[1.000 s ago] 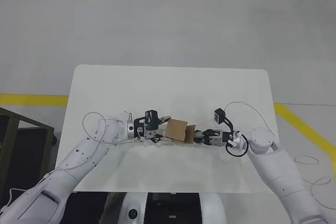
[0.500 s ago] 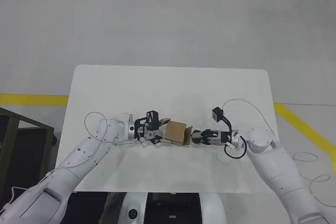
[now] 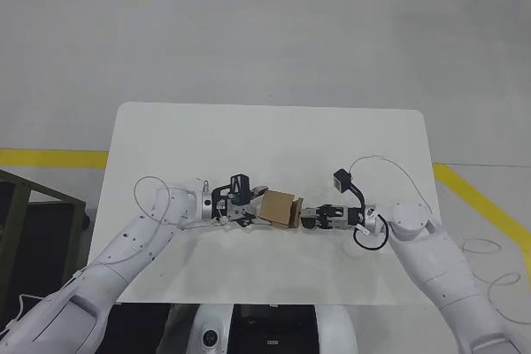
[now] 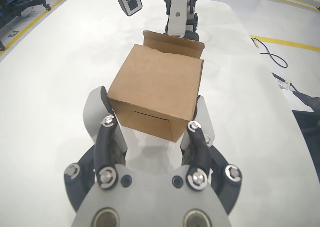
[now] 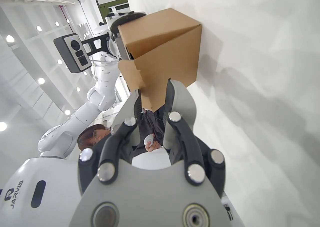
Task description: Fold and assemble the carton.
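the carton (image 3: pixel 279 209) lies mid-table (image 3: pixel 203 142), between the two arms; the left gripper (image 4: pixel 152 97) is clamped on its near end, one finger on each side wall; the right gripper (image 5: pixel 155 91) is part open around the flap (image 4: pixel 172 44) at the far end, with the card between its fingers.

the step in hand looks like folding that flap shut; it would go best with the left grip acting as a firm anchor that does not crush the walls, and the right swinging the flap about its crease rather than pulling, so the carton does not slide or skew.

the long axis seems to run gripper to gripper, slightly askew to the table edge; the closed end faces the left gripper, and the flap end faces the right.
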